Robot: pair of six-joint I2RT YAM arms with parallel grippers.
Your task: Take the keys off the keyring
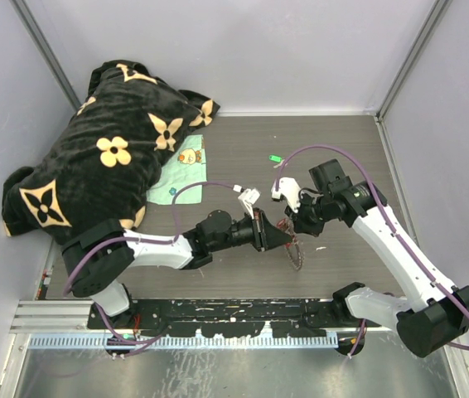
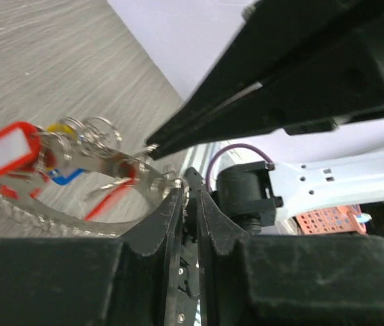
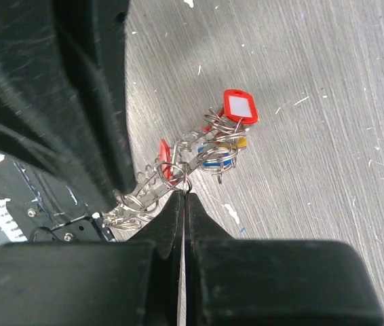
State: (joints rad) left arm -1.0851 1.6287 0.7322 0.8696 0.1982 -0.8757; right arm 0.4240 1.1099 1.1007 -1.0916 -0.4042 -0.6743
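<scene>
1. Position: the keyring hangs well above the table, between the two grippers. The keys and a red tag are bunched at its far end.
2. Right gripper: jaws pressed together, apparently pinching the ring's rim at a thin wire loop.
3. Left gripper: jaws almost together with a narrow slit between them. The ring's rim meets the tips, but whether it is clamped cannot be told.
4. Risk: both holds are thin tip pinches on bumpy metal, so a sideways pull could let the ring slip and drop.
5. Risk: the keys lie tangled together, so drawing one off may drag its neighbours or jam at the opening.
6. Risk: the two grippers nearly touch, so any small reposition could make them collide.
</scene>
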